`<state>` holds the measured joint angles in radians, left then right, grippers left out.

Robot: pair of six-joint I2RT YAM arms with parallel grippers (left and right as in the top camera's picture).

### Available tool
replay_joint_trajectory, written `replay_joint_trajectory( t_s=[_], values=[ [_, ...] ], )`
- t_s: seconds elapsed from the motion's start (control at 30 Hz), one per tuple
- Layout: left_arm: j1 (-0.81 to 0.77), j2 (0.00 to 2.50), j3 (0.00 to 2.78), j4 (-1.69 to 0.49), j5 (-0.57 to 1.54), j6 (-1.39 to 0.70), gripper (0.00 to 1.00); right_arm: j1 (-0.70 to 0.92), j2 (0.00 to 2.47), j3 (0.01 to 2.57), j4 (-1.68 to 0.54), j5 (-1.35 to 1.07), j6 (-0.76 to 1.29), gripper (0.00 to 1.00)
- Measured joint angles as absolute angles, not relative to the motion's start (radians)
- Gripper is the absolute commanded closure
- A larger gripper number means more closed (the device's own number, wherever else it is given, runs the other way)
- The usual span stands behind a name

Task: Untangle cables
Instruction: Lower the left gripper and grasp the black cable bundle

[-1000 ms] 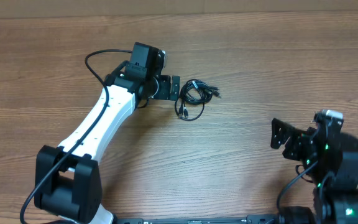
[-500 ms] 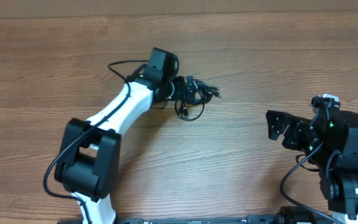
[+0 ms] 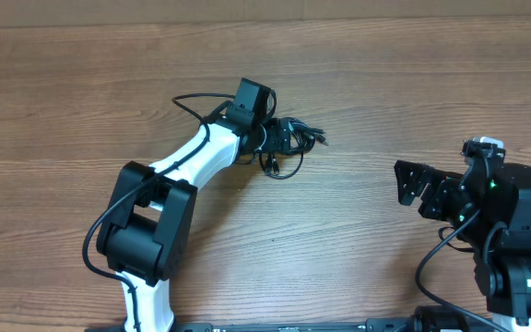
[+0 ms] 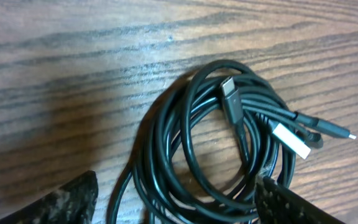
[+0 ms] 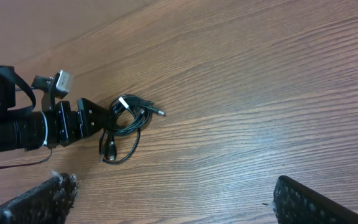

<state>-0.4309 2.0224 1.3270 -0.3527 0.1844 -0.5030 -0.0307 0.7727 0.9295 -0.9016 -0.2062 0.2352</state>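
Cables (image 3: pixel 295 153): black coil, toward far edge of table (image 3: pixel 385 74), between wide-spread fingers of left gripper (image 3: pixel 282 136). Right gripper (image 3: pixel 406 187): spread wide, near right corner.

A brown wood-grain counter (image 3: pixel 385 92) fills almost every view, its dark grain lines running lengthwise from side to side in the overhead picture. Along its far edge lies a plain, paler tan strip (image 3: pixel 339 7), also seen in the right wrist view's upper left corner (image 5: pixel 42 18). The light is even, with soft, faint shadows.
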Motion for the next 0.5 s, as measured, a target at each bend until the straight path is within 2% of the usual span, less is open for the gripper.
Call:
replay_joint_trajectory(
  t_s=[0.13,0.37,0.5],
  values=[
    [-0.441,2.025,1.327,-0.339,0.156,-0.503,0.35,-0.031,0.773,0.929,-0.902,-0.206,0.235,0.0],
    [-0.481,2.028,1.327,-0.34,0.084,-0.503,0.34,-0.031,0.773,0.929,-0.902,-0.206,0.236,0.0],
    [-0.503,2.048,1.327,-0.34,0.057,-0.503,0.39,-0.031,0.773,0.929,-0.901,-0.207,0.235,0.0]
  ],
)
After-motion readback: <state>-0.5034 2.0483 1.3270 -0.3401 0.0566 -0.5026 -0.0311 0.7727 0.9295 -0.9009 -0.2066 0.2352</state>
